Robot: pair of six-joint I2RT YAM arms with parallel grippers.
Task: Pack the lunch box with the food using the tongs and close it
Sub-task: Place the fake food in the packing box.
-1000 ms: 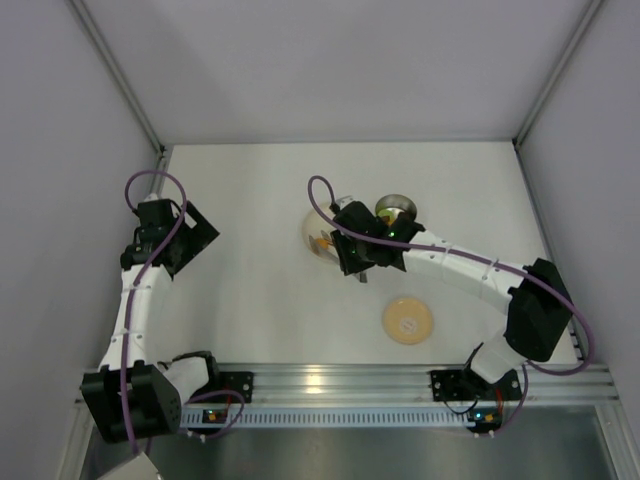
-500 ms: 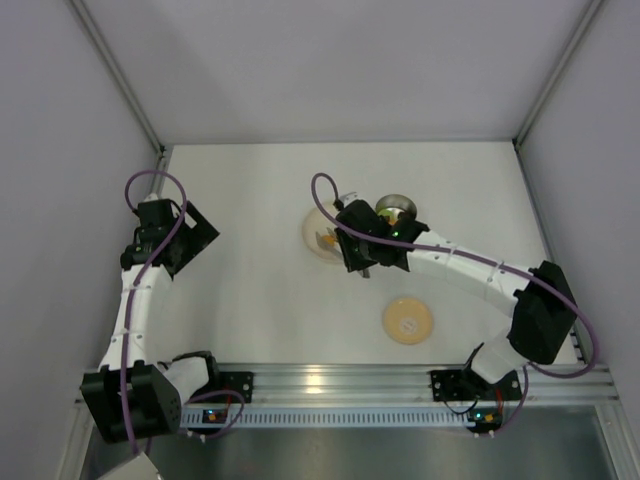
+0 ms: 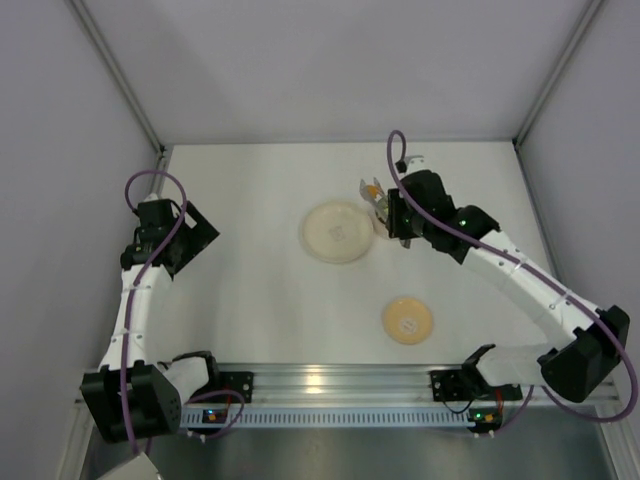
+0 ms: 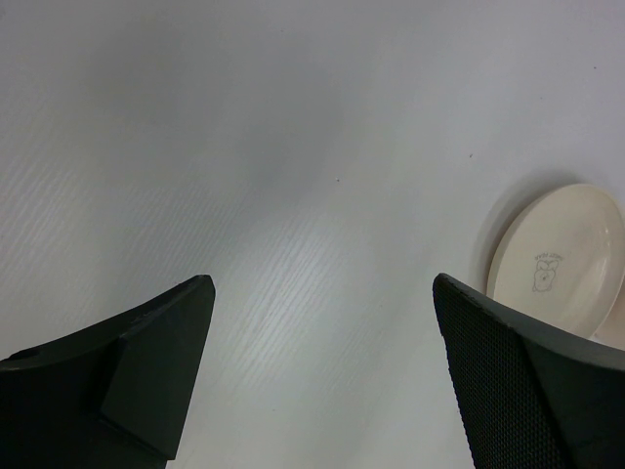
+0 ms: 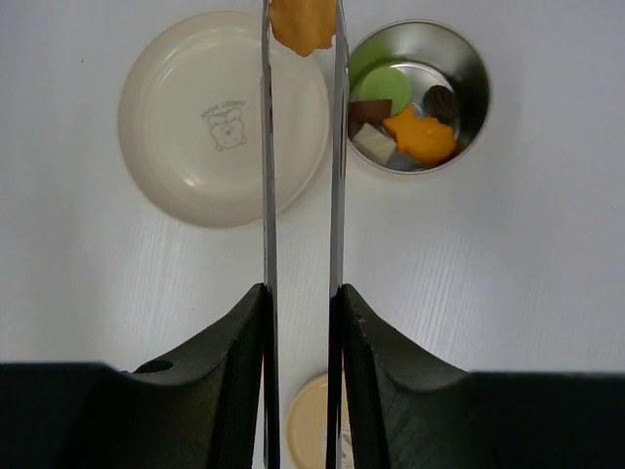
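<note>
Just beside lunch box (image 5: 476, 76) | right gripper (image 5: 301, 293) clamps tongs (image 5: 268, 195), orange piece (image 5: 303, 24) pinched | plate (image 5: 176, 156) bare | lid (image 3: 408, 320) unplaced | left gripper (image 4: 322, 327) agape

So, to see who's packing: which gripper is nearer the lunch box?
Right. The right gripper, shut on the tongs, hovers close by the box. The left gripper is far off to the left, beyond the plate.

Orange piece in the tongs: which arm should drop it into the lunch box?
Right: the right gripper holds the tongs, orange piece beside the lunch box; the left gripper sits far off, empty.
</note>
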